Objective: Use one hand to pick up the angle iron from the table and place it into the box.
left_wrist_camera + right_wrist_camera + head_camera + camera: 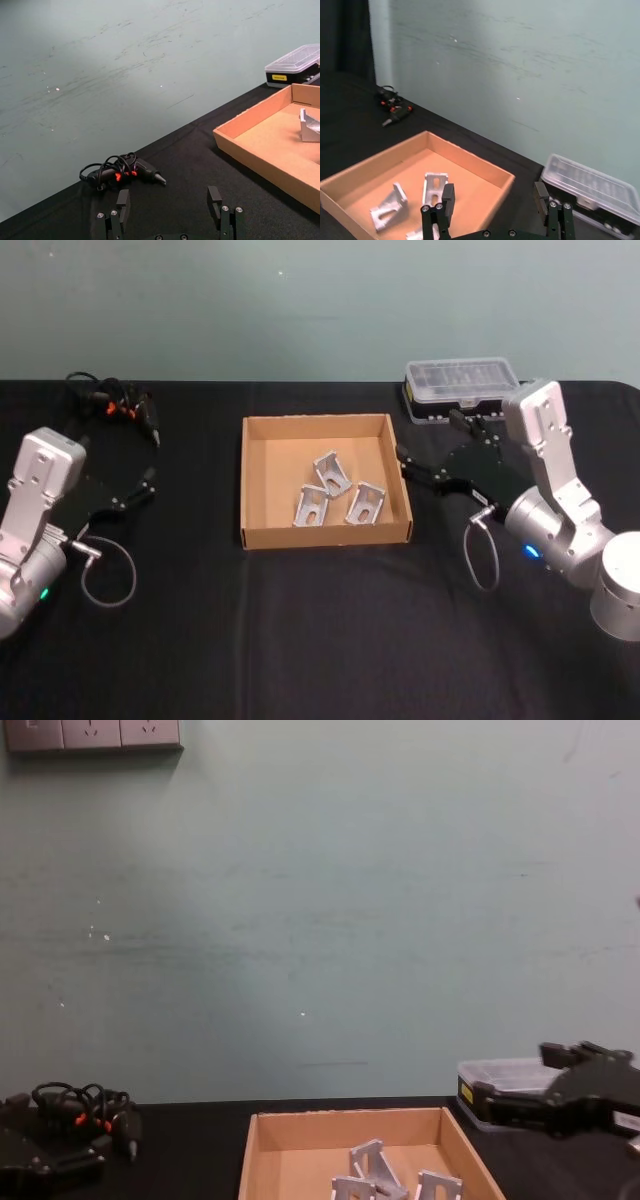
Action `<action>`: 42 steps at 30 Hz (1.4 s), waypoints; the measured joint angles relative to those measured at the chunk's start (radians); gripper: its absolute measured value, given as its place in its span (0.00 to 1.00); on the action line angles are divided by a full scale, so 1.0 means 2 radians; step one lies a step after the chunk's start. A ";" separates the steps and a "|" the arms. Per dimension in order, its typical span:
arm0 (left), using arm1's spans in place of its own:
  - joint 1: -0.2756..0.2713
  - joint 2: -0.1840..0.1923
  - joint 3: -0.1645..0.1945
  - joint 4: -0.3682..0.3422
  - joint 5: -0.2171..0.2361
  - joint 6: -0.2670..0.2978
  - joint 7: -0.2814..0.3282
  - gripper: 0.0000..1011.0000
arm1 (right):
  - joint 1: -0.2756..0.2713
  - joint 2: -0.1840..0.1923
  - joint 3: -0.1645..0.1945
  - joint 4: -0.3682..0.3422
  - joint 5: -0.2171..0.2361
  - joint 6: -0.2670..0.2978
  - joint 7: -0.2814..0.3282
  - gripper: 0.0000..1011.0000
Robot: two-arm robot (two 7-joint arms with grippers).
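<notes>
The black table [300,640] spans the whole scene, and there's no loose angle iron lying anywhere on its bare cloth. At the middle of the table, toward the far edge, sits the brown cardboard box [258,480], and here's the payoff: three angle irons [338,491] rest on its floor, clustered toward the box's near side, one [332,472] farther back, two in front [311,505] [365,502]. By the look of it, the placing is done and little remains beyond pulling the arms clear.

The right hand [425,468] hangs just beside the box's right wall, its fingers [448,196] spread apart and holding nothing; in the right wrist view the brackets lie just beyond them. The left hand [142,485] waits near the table's left edge, well apart from the box, fingers [123,200] likewise spread and empty.

Behind the right hand, at the far right corner, a black plastic case with a clear lid [462,380] sits untouched. At the far left corner lies a black cabled tool with orange marks [118,405], also out of play.
</notes>
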 joint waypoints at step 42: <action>0.000 0.000 0.000 0.000 0.000 0.000 0.000 1.00 | -0.032 0.006 0.019 -0.006 -0.025 -0.020 -0.019 0.99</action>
